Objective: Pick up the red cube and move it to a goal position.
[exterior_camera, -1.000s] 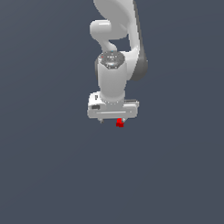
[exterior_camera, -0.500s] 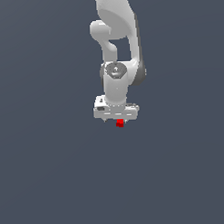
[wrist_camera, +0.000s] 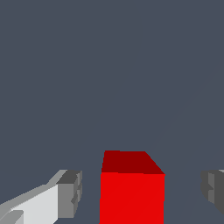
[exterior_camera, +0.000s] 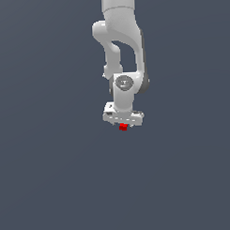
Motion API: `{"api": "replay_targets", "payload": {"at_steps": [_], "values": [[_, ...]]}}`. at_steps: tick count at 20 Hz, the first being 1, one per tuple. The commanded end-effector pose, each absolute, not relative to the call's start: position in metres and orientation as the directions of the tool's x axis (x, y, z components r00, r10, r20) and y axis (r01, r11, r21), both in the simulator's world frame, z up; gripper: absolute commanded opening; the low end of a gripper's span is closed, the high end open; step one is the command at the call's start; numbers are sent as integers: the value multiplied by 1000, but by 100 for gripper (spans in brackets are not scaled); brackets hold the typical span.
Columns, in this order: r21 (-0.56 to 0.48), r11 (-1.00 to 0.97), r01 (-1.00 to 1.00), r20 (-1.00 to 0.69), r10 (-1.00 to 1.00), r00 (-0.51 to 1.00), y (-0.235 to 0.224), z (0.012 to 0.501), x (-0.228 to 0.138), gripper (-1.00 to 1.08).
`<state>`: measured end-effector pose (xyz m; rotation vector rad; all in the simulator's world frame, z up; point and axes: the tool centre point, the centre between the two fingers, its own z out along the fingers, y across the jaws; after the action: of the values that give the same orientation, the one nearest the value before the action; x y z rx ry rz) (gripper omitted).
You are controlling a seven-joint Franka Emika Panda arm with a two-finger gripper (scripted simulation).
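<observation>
Plainly, the red cube (wrist_camera: 131,192) is seen between the two fingers (wrist_camera: 70,192) of the gripper (exterior_camera: 123,124), with a clear gap on either side, so nothing is gripped yet and the jaws stand wide apart. In the exterior view the cube sits directly beneath the gripper on the flat grey floor (exterior_camera: 53,185). It is judged to be light, rigid and smooth-faced, so it may slip if pinched near an edge. It is best taken by two opposite flat sides, centred between the pads.
</observation>
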<state>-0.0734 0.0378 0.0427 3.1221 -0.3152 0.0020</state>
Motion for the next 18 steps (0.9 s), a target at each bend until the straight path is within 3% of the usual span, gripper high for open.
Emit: {"api": "replay_targets", "payload": {"at_steps": [1,13,14,18], "values": [[2,-976,-219,1,-219,976,42,31,-79,100],[0,-972,-235,0,-235,972,47,20,-84,100],[0,-972,-235,0,-235,972,47,20,-84,-100],[0,-972,-235,0,-235,972,47,20,-84,-100]]}}
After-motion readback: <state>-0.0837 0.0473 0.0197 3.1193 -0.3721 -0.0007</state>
